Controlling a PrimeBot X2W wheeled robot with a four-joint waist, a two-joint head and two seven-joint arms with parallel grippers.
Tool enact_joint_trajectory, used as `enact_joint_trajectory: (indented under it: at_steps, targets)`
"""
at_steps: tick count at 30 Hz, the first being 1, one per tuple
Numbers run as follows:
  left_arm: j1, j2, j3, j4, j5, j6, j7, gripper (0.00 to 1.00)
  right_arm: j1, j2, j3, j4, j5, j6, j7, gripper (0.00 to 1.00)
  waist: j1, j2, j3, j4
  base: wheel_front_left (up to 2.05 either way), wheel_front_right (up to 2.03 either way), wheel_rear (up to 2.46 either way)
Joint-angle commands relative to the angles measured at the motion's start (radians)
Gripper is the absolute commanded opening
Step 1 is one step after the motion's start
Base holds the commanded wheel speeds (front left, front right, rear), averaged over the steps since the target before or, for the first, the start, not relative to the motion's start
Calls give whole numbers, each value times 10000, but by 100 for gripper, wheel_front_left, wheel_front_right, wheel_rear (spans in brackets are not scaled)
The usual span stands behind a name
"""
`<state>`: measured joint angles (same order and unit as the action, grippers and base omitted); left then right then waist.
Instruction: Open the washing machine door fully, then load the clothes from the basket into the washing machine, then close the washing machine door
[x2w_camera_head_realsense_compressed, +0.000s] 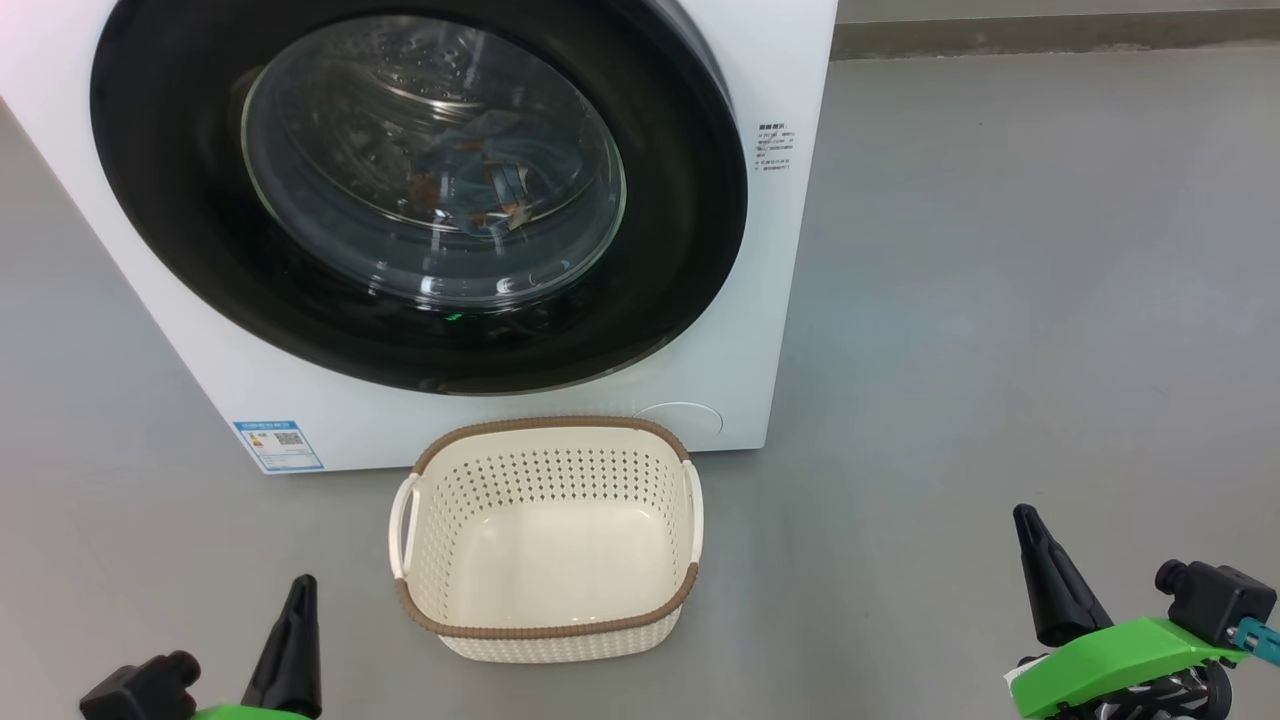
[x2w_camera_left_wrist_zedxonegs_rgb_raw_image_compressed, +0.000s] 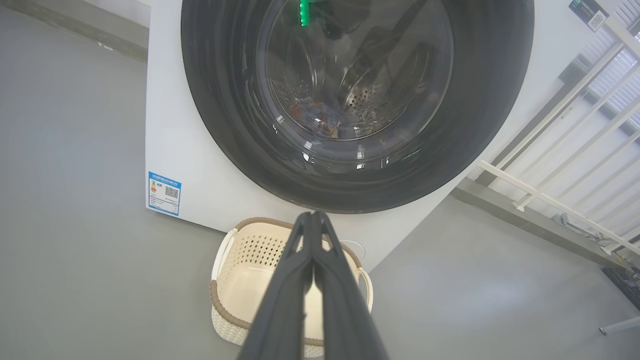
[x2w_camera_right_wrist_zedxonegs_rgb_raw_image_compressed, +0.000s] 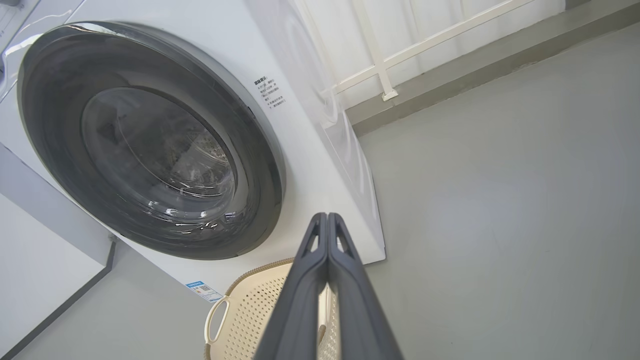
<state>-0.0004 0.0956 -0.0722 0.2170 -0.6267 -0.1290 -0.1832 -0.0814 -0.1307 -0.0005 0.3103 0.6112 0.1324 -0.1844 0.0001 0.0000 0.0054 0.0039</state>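
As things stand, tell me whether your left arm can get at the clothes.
Probably not: the clothes lie behind the closed washing machine door, and the left gripper hangs low, shut.

Item 1: blue label sticker (x2w_camera_head_realsense_compressed: 279, 445), lower left corner of the washing machine (x2w_camera_head_realsense_compressed: 790, 300) front. We make out a QR code and small coloured marks, but the wording is too small to read.
Item 2: block of small dark print (x2w_camera_head_realsense_compressed: 776, 148), on the white front to the right of the washing machine door (x2w_camera_head_realsense_compressed: 150, 180). The characters are illegible to us.
Item 3: dark sticker (x2w_camera_left_wrist_zedxonegs_rgb_raw_image_compressed: 589, 12) with a QR code, at the top right of the left wrist view. We cannot read it.
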Motion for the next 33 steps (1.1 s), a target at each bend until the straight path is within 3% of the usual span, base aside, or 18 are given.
enact_joint_trajectory:
  at_steps: [1,33]
  targets:
    - [-401,99,200,-190,-261,-5,52,0,-258,-48,-44,-290,255,-4,81,0,-1,0,-1,-1,0,0,0]
    - [-619,-61,715,-37,-3400,-9,981,0,-260,230,-403,-409,3423,-8,1028,0,-1,0,-8,-13,0,0,0]
